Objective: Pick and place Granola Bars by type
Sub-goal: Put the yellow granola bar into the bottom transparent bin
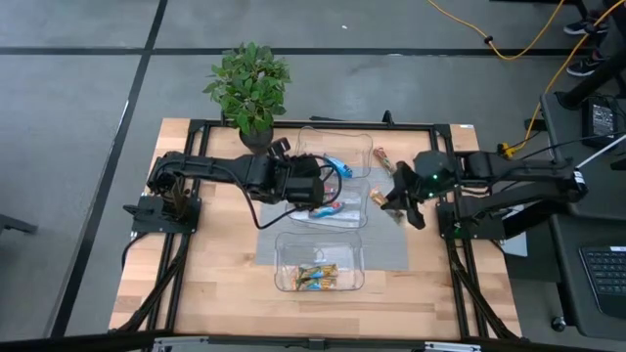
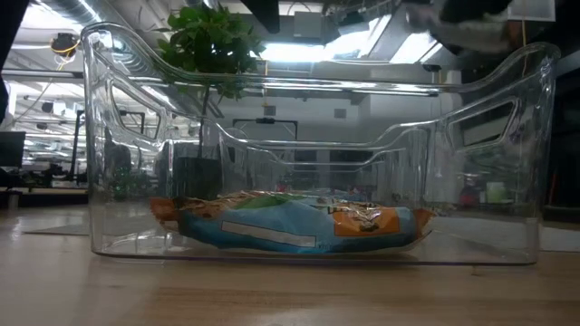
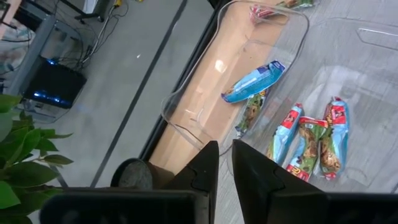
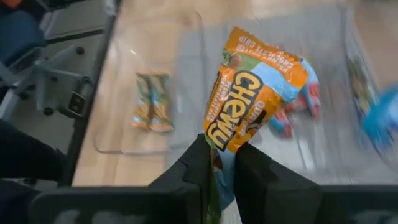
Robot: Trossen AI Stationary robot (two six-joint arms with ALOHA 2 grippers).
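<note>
Granola bars, sorted lot, as we find them. We count three clear trays on a grey mat (image 1: 386, 249) at the centre of the wooden table (image 1: 220, 264) in the high view: a far tray (image 1: 357, 147) at upper centre, a middle tray (image 1: 354, 217) below it, and a near tray (image 1: 284, 259) at lower centre.

Item one: an orange-gold bar (image 4: 252, 93) marked "CHEWY", gripped at its lower end between the fingers of the right gripper (image 4: 222, 163), standing up out of them in the right wrist view. In the high view we place that right gripper (image 1: 403, 196) right of centre, just beside the middle tray's right edge.

Item two: the orange-gold bars in the near tray (image 1: 318, 277), lying together on its floor; the low view shows them (image 2: 290, 222) across the centre of the frame behind the clear wall.

Item three: a blue-silver bar (image 3: 255, 81) lying in the far tray, upper centre of the left wrist view.

Item four: red-multicoloured bars (image 3: 311, 140) side by side in the middle tray, at the right of that view.

Item five: a loose bar (image 1: 380, 159) on the table right of the far tray; we cannot tell its type.

Left gripper (image 3: 225, 163): fingers brought close together with a narrow gap, grasping nothing; we place it (image 1: 315, 188) over the left part of the middle tray.

Potted plant (image 1: 249, 88): upper centre-left, at the table's far edge.
</note>
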